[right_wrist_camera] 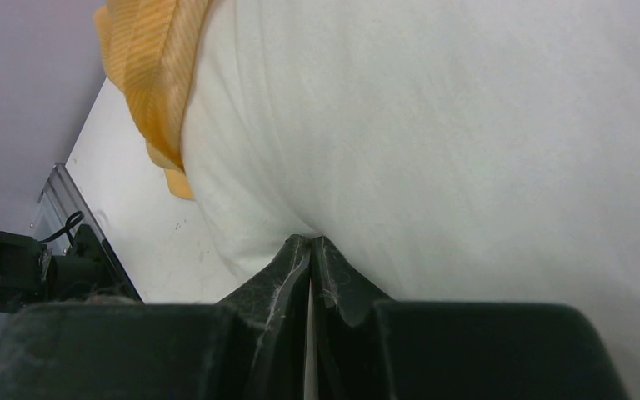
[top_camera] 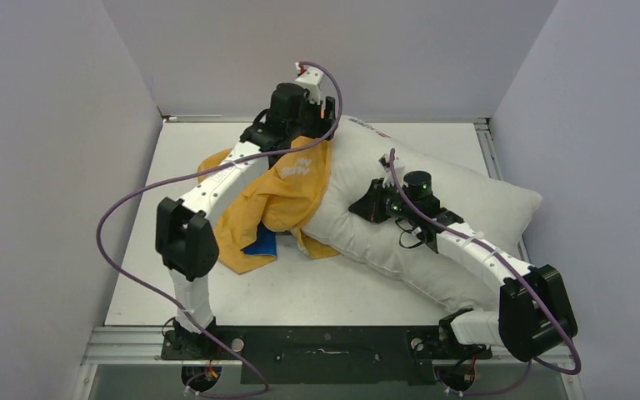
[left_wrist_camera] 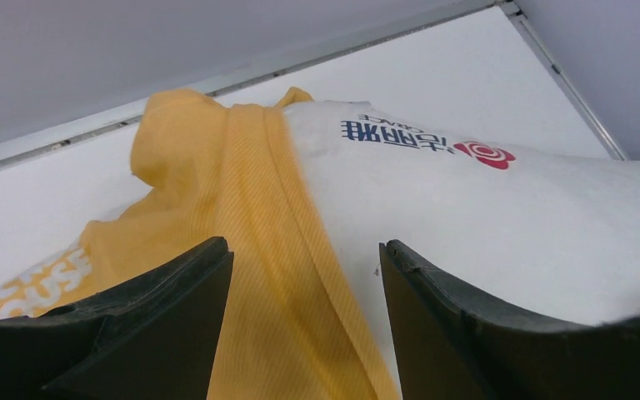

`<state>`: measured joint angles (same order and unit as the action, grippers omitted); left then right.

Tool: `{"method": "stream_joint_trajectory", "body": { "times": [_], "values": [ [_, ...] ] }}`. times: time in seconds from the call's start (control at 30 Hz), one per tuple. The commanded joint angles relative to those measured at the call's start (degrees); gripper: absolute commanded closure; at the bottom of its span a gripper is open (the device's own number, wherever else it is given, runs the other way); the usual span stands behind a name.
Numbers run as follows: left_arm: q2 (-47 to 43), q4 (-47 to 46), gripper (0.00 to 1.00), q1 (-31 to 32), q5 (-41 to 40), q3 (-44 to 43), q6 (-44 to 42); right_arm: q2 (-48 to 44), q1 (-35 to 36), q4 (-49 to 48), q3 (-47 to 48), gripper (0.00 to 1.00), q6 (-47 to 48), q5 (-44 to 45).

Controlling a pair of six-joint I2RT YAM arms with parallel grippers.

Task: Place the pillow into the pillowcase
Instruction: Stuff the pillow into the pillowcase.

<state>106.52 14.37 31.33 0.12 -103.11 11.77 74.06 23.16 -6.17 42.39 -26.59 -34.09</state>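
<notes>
Case is only started: the thin orange-yellow fabric pillowcase [top_camera: 275,200] with white lettering sits draped over the far-left end of the large plump off-white pillow [top_camera: 433,208]. The rest of the pillow lies bare, running diagonally across the white table [top_camera: 317,287] towards the right arm's base. A scrap of the case's blue face [top_camera: 260,244] shows at the near edge. Left gripper [left_wrist_camera: 304,246] is at that far end, jaws apart with nothing between them, hovering over the case's hem where it crosses the pillow next to the printed label [left_wrist_camera: 425,142]. Right gripper [right_wrist_camera: 310,242] has its fingers together, tips pressed into the pillow mid-length; I can't tell if any fabric is nipped. I read this as the re-grip stage of working the case down the pillow. Next I'd want the left to clamp on the hem and drag it towards the bare end while the right holds the pillow steady. Risk: the hem bunches rather than slides.
</notes>
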Motion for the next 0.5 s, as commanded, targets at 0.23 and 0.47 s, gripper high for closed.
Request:
{"method": "stream_joint_trajectory", "body": {
  "times": [0.23, 0.47],
  "values": [
    [19.9, 5.0, 0.77, -0.7, 5.1, -24.9, 2.5, -2.3, 0.5, 6.0, 1.2, 0.95, 2.9, 3.1],
    [18.2, -5.8, 1.0, -0.7, 1.0, -20.8, 4.9, -1.0, 0.5, 6.0, 0.8, 0.95, 3.6, 2.2]
  ]
}}
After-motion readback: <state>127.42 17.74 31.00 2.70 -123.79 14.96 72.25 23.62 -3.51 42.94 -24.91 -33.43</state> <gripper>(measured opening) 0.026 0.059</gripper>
